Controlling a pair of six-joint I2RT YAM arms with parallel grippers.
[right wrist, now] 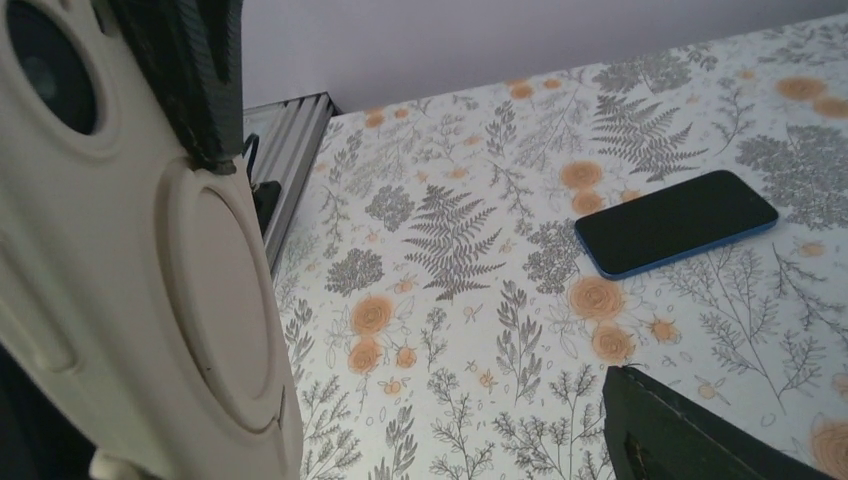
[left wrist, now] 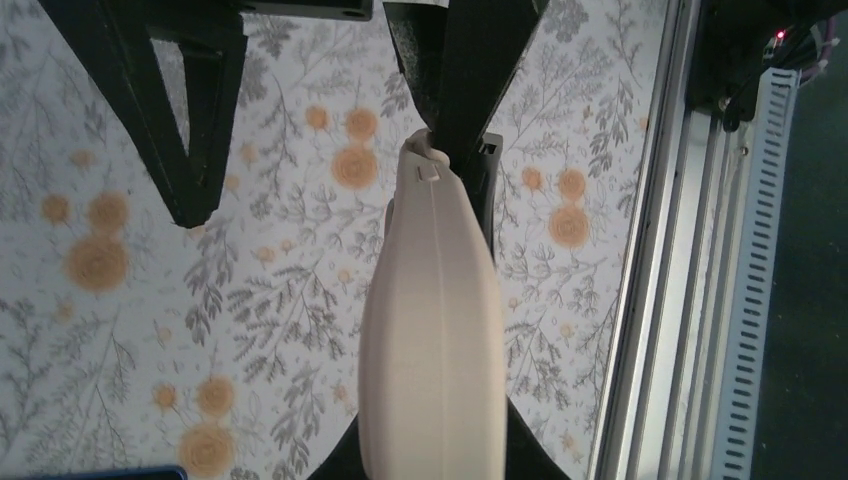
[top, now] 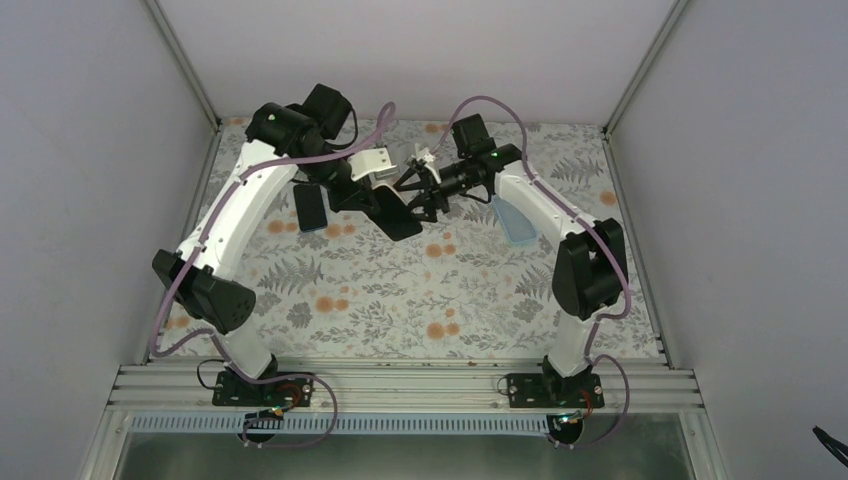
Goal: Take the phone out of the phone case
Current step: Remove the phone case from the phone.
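Note:
The phone in its beige case (left wrist: 430, 320) hangs in the air over the back middle of the table. It is edge-on in the left wrist view. In the top view it shows as a dark slab (top: 398, 215). My left gripper (top: 372, 198) is shut on its near end. The right wrist view shows the case's back (right wrist: 130, 290) with its round camera hole. My right gripper (top: 418, 192) is open across the case's far end. One of its fingers (right wrist: 190, 80) touches the case near the camera hole, and the other finger (right wrist: 690, 430) stands well apart.
A second phone with a blue rim (top: 310, 207) lies flat on the flowered table left of the grippers, and it also shows in the right wrist view (right wrist: 675, 220). A light-blue case (top: 515, 222) lies to the right, under the right arm. Metal rails (top: 400, 385) line the near edge.

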